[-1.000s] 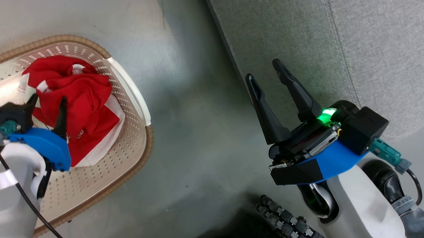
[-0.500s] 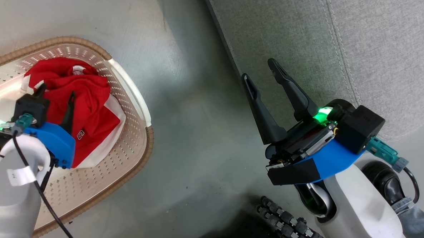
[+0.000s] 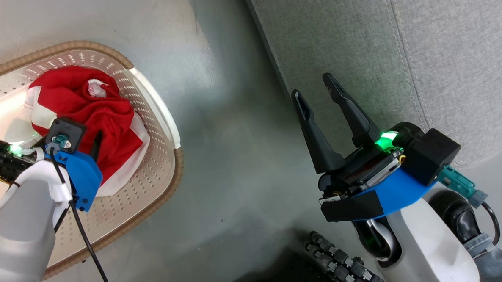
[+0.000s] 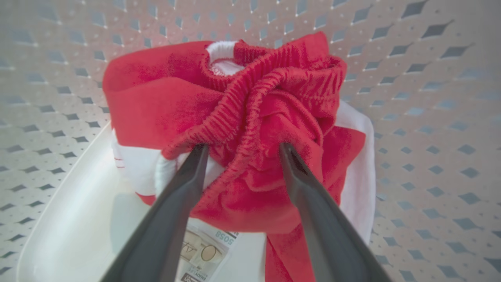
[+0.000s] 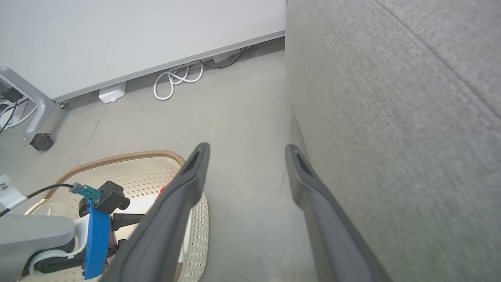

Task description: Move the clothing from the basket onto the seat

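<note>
Moved: the left gripper (image 4: 242, 148) has tipped further down into the basket (image 3: 177, 166) since the earlier frame, and its wrist now covers most of its fingers (image 4: 178, 199) in the head view; the right gripper (image 3: 312, 86) has barely shifted

Left jaws: wide apart; both tips sit against the top of the clothing (image 4: 250, 117), one on each side of a bunched elastic waistband; nothing is clamped

Right jaws: apart and empty; hanging over the floor (image 3: 235, 158), just beside the front edge of the seat (image 3: 378, 46) and well apart from the basket

Clothing: a crumpled red heap with white bands; it lies inside the basket, against the side wall nearest the seat

Basket: cream, perforated, with a brown rim; it stands on the floor at the robot's left; a paper label (image 4: 203, 250) on its bottom is partly under the heap

Seat: grey fabric with a stitched seam; at the robot's right, across a strip of floor from the basket

Beyond: a white cable (image 5: 176, 78) lies looped at the foot of a pale wall (image 5: 137, 31); a caster (image 5: 41, 141) stands near it
</note>
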Robot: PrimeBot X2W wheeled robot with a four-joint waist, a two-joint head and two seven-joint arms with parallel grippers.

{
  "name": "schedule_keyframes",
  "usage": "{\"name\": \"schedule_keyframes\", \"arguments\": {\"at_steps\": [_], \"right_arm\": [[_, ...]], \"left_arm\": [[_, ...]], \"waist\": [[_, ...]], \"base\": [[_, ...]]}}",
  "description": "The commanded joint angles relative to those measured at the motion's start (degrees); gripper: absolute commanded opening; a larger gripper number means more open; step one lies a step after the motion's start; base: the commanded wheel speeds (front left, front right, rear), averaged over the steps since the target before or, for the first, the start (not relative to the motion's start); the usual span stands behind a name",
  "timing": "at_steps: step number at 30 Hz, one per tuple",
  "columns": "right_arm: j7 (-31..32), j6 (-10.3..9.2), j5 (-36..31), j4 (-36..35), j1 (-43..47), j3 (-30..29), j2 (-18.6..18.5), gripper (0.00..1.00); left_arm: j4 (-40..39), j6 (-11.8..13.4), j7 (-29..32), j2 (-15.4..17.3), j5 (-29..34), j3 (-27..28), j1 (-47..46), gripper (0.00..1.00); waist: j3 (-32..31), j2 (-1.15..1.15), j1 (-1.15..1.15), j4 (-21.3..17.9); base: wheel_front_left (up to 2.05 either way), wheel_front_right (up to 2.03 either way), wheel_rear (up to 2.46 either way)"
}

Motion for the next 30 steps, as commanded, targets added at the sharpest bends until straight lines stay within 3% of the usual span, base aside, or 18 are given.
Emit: {"name": "schedule_keyframes", "arguments": {"at_steps": [1,10,11,12,13,14,30], "right_arm": [[-0.2,0.01,-0.3,-0.4,0.5,-0.1,0.1,1.0],[-0.2,0.01,-0.4,-1.0,1.1,-0.3,0.1,1.0],[-0.2,0.01,-0.4,-1.0,1.2,-0.3,0.1,1.0],[-0.2,0.01,-0.3,-1.0,1.2,-0.3,0.1,1.0],[-0.2,0.01,-0.2,-1.0,1.2,-0.3,0.1,1.0],[-0.2,0.01,0.0,-1.0,1.1,-0.3,0.1,1.0],[-0.2,0.01,0.4,-0.6,-0.2,0.0,0.1,1.0]], "left_arm": [[0.5,0.0,0.6,0.3,-0.5,-0.6,-1.2,1.0],[3.4,-0.1,2.1,-0.4,-1.7,-4.0,-3.4,1.0],[3.7,-0.1,2.2,-0.5,-1.8,-4.2,-3.5,0.92],[4.0,-0.1,2.3,-0.6,-1.9,-4.5,-3.7,0.55],[4.3,-0.1,2.2,-0.7,-2.1,-4.8,-3.9,0.36],[4.6,-0.1,2.1,-0.8,-2.2,-5.0,-4.2,0.01],[6.5,0.0,0.7,-1.7,-5.4,-7.4,-5.4,0.0]], "waist": [[0.2,0.0,0.0,0.2],[1.0,0.0,0.0,0.7],[1.1,0.0,0.0,0.8],[1.1,0.0,0.0,0.8],[1.1,0.0,0.0,0.8],[1.1,0.0,0.0,0.9],[0.6,0.0,0.0,0.9]], "base": [[0.0,0.0,0.0],[0.0,0.0,0.0],[0.0,0.0,0.0],[0.0,0.0,0.0],[0.0,0.0,0.0],[0.0,0.0,0.0],[0.0,0.0,0.0]]}}
